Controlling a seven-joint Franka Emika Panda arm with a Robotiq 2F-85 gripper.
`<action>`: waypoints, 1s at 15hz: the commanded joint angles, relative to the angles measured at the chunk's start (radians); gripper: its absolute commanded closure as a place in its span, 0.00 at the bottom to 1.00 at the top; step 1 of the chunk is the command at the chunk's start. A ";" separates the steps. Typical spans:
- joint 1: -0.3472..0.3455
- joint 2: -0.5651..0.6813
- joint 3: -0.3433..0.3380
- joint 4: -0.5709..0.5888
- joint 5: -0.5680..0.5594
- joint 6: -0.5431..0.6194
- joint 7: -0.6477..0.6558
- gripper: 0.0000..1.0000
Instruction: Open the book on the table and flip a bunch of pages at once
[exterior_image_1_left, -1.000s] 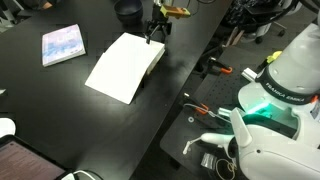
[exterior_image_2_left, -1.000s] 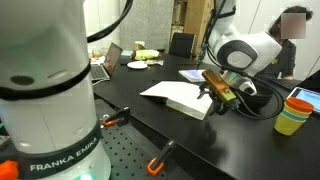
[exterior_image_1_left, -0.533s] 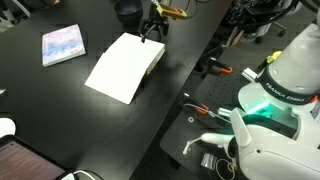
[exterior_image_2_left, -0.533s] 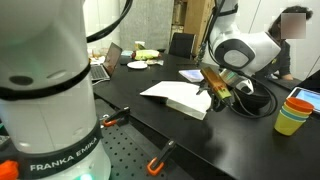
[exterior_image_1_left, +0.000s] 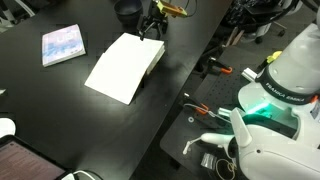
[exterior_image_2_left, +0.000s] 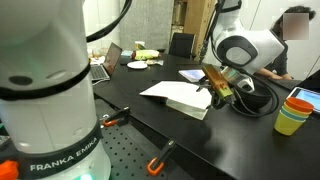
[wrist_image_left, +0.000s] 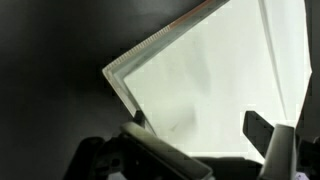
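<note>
The book lies on the black table with a wide white page facing up; only a thin strip of its tan-orange cover shows. It also appears in an exterior view. My gripper hovers at the book's far corner, seen from the side in an exterior view. In the wrist view the gripper is open, its two dark fingers spread over the white pages, holding nothing. The stacked page edges show at the left.
A thinner bluish book lies further along the table. A laptop and a plate sit at the back. Stacked coloured cups stand near the gripper. My own base and orange clamps flank the table edge.
My gripper has shifted slightly up and away along the book's far corner. The book has not moved.
</note>
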 joint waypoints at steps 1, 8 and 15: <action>0.017 -0.035 -0.005 0.005 0.026 -0.072 -0.018 0.00; 0.037 -0.005 -0.015 0.021 0.051 -0.152 -0.023 0.00; 0.115 -0.043 -0.051 -0.002 -0.054 -0.127 0.050 0.07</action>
